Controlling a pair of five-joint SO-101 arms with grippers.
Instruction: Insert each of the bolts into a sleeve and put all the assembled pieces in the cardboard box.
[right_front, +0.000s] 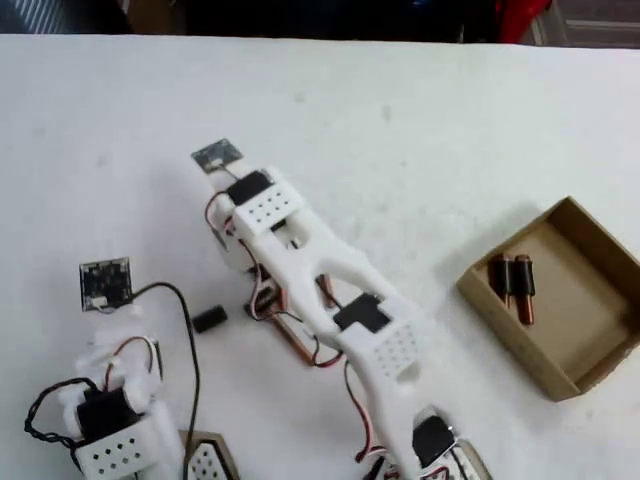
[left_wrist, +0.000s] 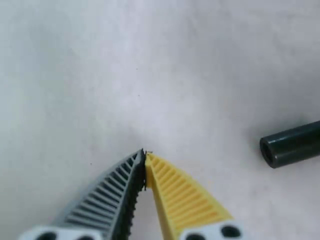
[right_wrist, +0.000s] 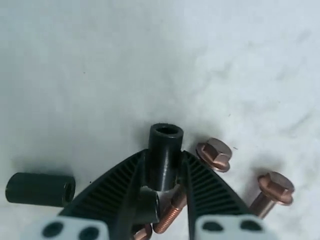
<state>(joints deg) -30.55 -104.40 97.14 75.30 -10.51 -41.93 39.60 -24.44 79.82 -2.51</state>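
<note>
Right hand (right_wrist: 164, 152) clamps a sleeve (right_wrist: 166, 142) beside loose bolts (right_wrist: 215, 155), left hand (left_wrist: 145, 157) sits closed, empty, by a spare sleeve (right_front: 208, 320) at 8 o'clock on the bench (right_front: 400, 130), and two pieces (right_front: 510, 285) lie in the 3 o'clock box (right_front: 505, 335), so about half seems left.

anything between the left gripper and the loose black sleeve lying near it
Nothing visible does. In the left wrist view, just white tabletop lies between the left gripper and the sleeve, which lies on its side, apart from the fingertips. The jaws are shut, so they would likely need to open first.
</note>
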